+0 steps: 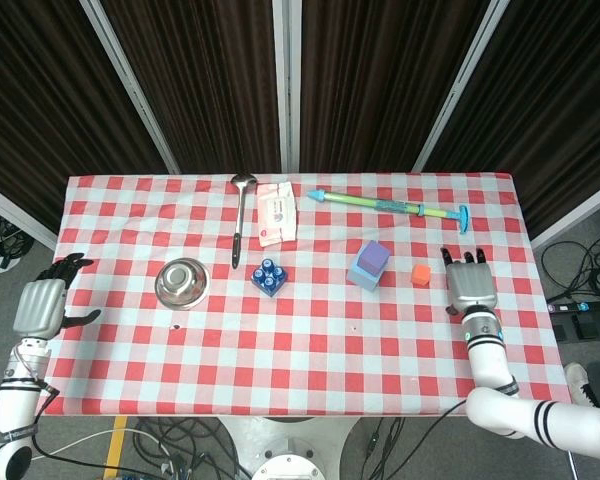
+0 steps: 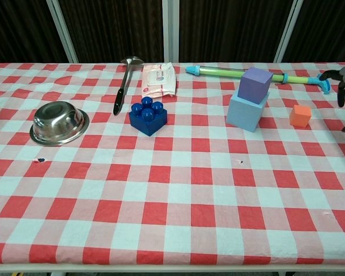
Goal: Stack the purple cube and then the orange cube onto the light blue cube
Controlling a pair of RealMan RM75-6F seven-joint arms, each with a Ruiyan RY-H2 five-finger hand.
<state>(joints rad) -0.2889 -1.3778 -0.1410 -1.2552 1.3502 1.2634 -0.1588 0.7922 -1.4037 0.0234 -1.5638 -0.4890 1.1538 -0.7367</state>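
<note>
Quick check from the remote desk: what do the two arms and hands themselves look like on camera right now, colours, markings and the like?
Both hands, left and right, have a silver-grey ribbed metal back and black fingers. Each wrist is a white segment ringed with black bands; the right wrist also shows a small teal-blue spot. The right arm is glossy white with black stripes.

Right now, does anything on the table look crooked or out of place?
Only the purple cube: it rests on the light blue cube but twisted and shifted toward the far right corner, so the edges don't line up. The orange cube sits flat on the cloth beside them. Nothing looks spilled or damaged.
</note>
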